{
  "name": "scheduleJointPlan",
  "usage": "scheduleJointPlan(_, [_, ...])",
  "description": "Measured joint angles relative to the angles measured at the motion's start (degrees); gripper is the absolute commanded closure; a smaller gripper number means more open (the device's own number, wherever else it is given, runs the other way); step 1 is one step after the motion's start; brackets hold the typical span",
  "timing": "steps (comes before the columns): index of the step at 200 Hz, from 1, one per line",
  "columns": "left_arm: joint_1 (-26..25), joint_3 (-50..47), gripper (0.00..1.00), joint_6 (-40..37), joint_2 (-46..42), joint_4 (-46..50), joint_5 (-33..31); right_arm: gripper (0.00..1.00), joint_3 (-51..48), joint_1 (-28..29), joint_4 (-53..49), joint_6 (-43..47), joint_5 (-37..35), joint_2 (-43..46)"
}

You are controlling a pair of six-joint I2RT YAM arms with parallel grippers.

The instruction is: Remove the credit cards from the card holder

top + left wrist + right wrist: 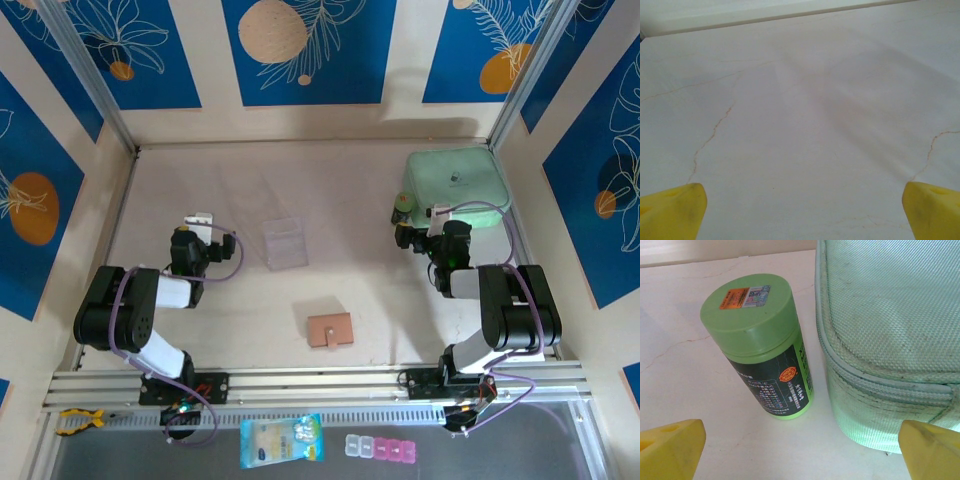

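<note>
The card holder (pixel 330 329) lies flat on the pale table (pixel 200 160), a tan-pink rectangle with a small tab at the middle of its near edge. It seems to be folded shut, though the top view is too far off to be sure, and what it contains is hidden. Nothing touches it.

Beyond the card holder and slightly to its left stands a clear plastic box (pixel 284 242), apart from it. Farther to the left of the card holder, and well apart from it, the left gripper (pixel 203 222) hangs over bare tabletop. In the left wrist view the left gripper (pixel 800 212) has its yellow fingertips (pixel 672 210) spread to the frame's two bottom corners, with only cracked, marble-look surface between them.

Beyond the card holder and to its right, also well apart, is the right gripper (pixel 415 215). In its own view the right gripper (pixel 800 452) is spread just as wide and grips nothing. Just ahead of its tips stands a green bottle (pixel 762 340), upright, with a green cap and a dark label. Just beside the bottle is a mint-green case (pixel 885 340) of woven fabric. From above, the case (pixel 458 180) sits far beyond and to the right of the card holder, with the bottle (pixel 403 205) at its left side.

Nearer than the card holder, past the metal rail, lie a blue-and-yellow packet (pixel 282 441) and a pink-and-clear pill organiser (pixel 381 448).
</note>
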State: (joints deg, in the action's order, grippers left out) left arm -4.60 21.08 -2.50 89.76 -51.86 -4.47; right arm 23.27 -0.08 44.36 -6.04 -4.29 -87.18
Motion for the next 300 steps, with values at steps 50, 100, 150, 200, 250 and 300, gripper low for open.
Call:
scheduleJointPlan(50, [0.0,0.0,0.00,0.0,0.0,0.0,0.0,0.01,0.0,0.0,0.0,0.0,0.0,0.0])
scheduleJointPlan(100, [0.0,0.0,0.00,0.0,0.0,0.0,0.0,0.01,0.0,0.0,0.0,0.0,0.0,0.0])
scheduleJointPlan(150, [0.0,0.0,0.00,0.0,-3.0,2.3,-0.5,0.01,2.8,1.3,-6.3,0.3,-1.4,2.0])
scheduleJointPlan(200, [-0.5,4.6,0.00,1.4,-11.9,15.3,-2.5,0.00,7.8,2.8,-16.5,0.6,-1.6,7.4])
scheduleJointPlan(250, [-1.2,11.3,0.00,7.0,-17.7,31.5,-2.7,0.04,12.8,4.5,-31.1,-1.5,-1.6,12.8])
scheduleJointPlan(300, [-1.6,20.9,0.00,10.2,-21.2,50.5,-0.4,0.07,22.5,12.2,-48.0,-3.8,-3.1,14.3])
